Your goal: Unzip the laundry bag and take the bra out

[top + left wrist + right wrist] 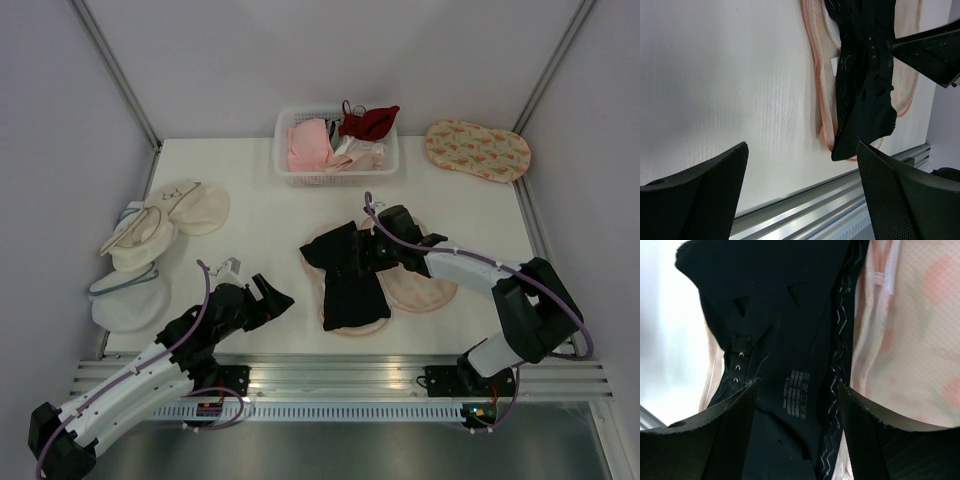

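Under the spread right gripper [797, 402], bra [350, 292], atop laundry bag [428, 292]

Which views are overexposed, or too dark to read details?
Right wrist view: the white table is washed out at left; the black soft fabric bra is dark, yet its stitching shows. Top view: even light, soft shadows only.

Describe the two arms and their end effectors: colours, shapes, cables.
The left arm and right arm have white shells with black joints, and a thin purple cable loops along each. The left end effector and right end effector are black. Up close, their fingers are broad wedges with a finely dotted, mesh-like inner face.
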### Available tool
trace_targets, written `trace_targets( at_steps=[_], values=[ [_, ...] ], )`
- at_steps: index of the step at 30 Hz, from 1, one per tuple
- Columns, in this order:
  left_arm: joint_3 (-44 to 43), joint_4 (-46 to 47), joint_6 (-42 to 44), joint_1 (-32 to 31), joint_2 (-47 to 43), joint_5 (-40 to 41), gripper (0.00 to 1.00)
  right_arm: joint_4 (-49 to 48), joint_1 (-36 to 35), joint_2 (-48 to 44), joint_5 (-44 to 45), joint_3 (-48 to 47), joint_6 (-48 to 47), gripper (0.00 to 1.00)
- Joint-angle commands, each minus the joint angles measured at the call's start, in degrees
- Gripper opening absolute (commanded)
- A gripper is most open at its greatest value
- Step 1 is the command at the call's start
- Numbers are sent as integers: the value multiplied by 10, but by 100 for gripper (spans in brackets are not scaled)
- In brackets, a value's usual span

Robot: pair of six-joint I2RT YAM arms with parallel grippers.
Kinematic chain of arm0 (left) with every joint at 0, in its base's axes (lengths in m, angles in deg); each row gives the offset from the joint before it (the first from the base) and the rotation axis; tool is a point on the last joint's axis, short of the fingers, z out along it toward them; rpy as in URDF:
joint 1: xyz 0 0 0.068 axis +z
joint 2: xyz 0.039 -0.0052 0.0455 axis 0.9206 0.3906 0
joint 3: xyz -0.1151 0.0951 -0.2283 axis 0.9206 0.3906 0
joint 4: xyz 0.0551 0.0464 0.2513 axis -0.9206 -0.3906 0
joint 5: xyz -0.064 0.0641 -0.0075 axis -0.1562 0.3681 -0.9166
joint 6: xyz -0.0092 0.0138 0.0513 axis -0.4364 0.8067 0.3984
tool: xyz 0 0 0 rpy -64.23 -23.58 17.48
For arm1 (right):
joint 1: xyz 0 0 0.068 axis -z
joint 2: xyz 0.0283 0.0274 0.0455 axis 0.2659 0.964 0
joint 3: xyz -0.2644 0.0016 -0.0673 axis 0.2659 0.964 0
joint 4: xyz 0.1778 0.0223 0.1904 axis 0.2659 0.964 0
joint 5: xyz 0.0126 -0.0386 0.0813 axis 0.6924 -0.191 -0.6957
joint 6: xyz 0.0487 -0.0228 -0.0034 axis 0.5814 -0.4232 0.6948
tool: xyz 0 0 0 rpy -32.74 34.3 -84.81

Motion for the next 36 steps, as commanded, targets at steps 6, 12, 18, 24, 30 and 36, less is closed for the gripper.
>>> trace_targets(
  at_steps=[6,12,18,24,30,36],
  values=[
    [-9,23,10,-2,-6,-6,92,-62,-37,66,-26,-36,2,44],
    [-7,22,9,-2,-10,-8,92,-77,-40,29,-77,-28,20,0],
    [0,22,7,-2,-21,-7,92,-25,-39,-85,-80,-84,19,0],
    [-3,29,8,-2,-13,-6,92,-14,-6,-62,-92,-235,20,0],
    [-4,43,3,-2,0,-15,92,-60,54,119,-63,-467,62,0],
    [-16,48,8,-2,6,-24,91,-118,92,326,98,-663,174,1]
  ],
)
